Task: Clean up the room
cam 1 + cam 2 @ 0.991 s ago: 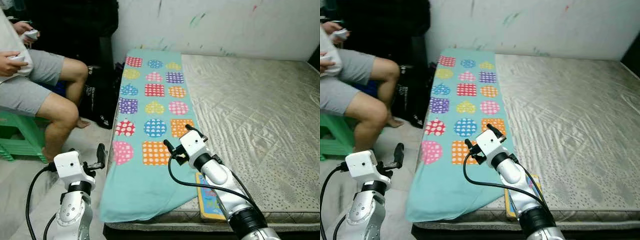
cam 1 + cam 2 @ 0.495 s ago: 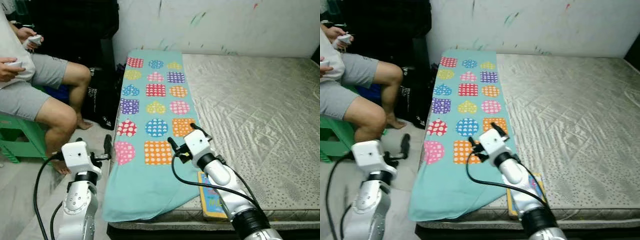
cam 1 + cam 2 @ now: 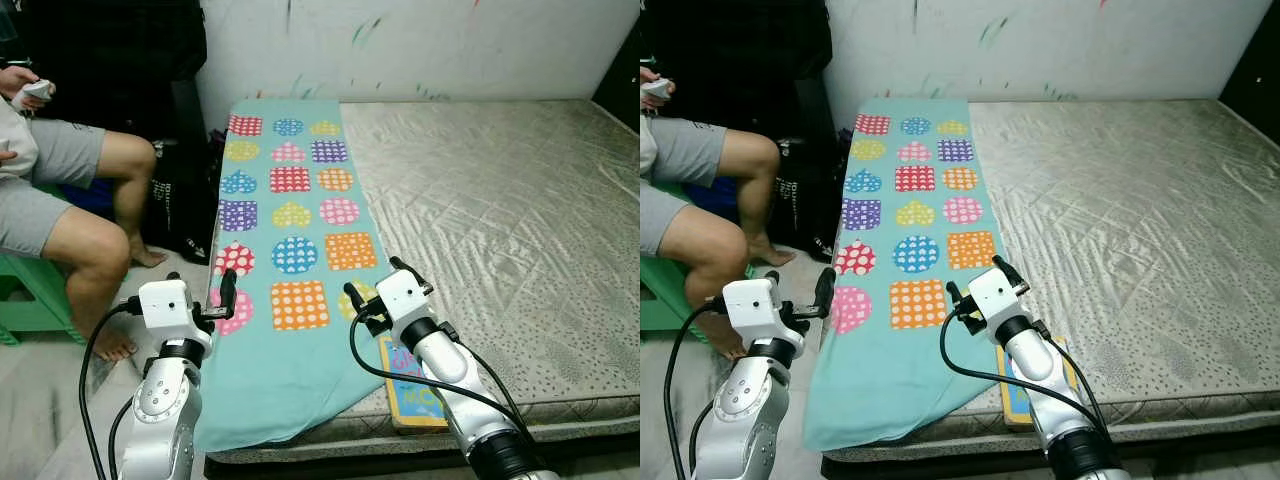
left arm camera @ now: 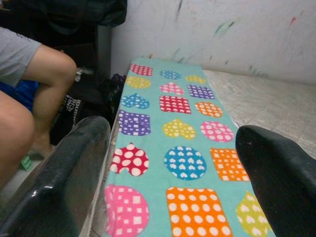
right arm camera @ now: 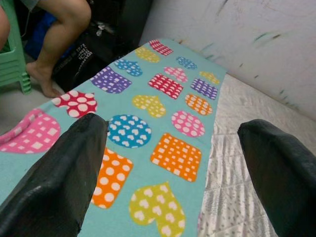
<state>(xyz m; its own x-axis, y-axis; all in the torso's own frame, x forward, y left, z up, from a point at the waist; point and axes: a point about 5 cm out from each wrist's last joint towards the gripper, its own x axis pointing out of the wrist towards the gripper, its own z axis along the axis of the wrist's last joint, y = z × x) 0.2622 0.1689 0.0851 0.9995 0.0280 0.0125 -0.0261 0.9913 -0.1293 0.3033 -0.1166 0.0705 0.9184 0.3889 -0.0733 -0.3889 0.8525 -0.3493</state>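
Left eye view: turquoise patterned blanket (image 3: 290,250) lies along the mattress (image 3: 500,210) left edge, centre frame. Left hand (image 3: 227,292) lower left, right hand (image 3: 378,285) lower centre over the blanket, beside a picture book (image 3: 410,385). Seated person (image 3: 60,200) upper left.
Wrist views: both hands' fingers (image 4: 64,168) apart, empty.

wall (image 3: 480,40): white w/ paint marks | mattress (image 3: 520,210): bare, grey | floor (image 3: 40,400): pale | green stool (image 3: 30,300)

blanket (image 3: 290,250): teal, multicoloured dotted shapes | mattress (image 3: 500,210): beige quilted | stool (image 3: 30,300): green | wall (image 3: 420,40): white, paint-streaked
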